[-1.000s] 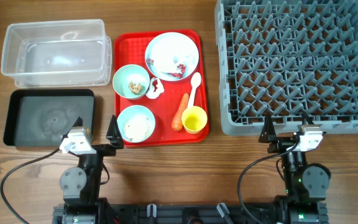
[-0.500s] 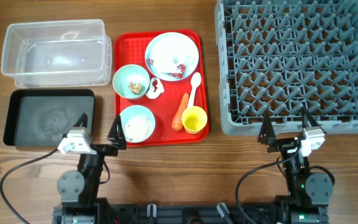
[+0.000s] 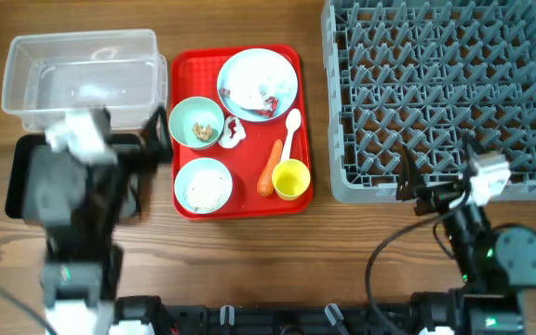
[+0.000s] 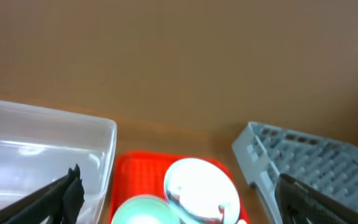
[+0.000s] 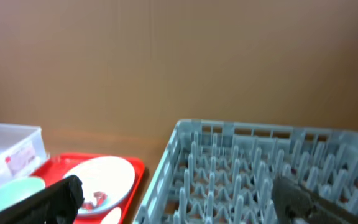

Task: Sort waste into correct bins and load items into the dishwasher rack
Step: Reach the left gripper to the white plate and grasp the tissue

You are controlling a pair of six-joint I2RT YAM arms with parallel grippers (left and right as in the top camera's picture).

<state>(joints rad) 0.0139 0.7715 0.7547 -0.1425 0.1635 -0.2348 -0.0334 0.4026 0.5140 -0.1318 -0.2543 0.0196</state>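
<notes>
The orange carrot [image 3: 270, 168], small yellow cup [image 3: 290, 179], white plastic spoon [image 3: 291, 130], pale blue round plate [image 3: 258, 82] and two pale blue-green bowls [image 3: 196, 122] lie on the red serving tray [image 3: 194, 70]. That tray is to the right of our left gripper [image 4: 179, 183] and ahead-left of our right gripper [image 5: 176, 186]. We see both grippers spread wide, holding nothing. The grey plastic grid rack [image 3: 445, 93] sits just ahead of the right one. The clear plastic rectangular tub [image 3: 82, 79] is ahead-left of the left one.

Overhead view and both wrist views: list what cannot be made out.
Shallow black rectangular tray: overhead, largely covered by the blurred left arm.
Small brown food scrap in the pale blue-green bowl: overhead, too small to identify.
Red plastic serving tray: left wrist, cut off by the bottom edge.
Round pale blue plate: right wrist, blurred, partly cut off.
</notes>
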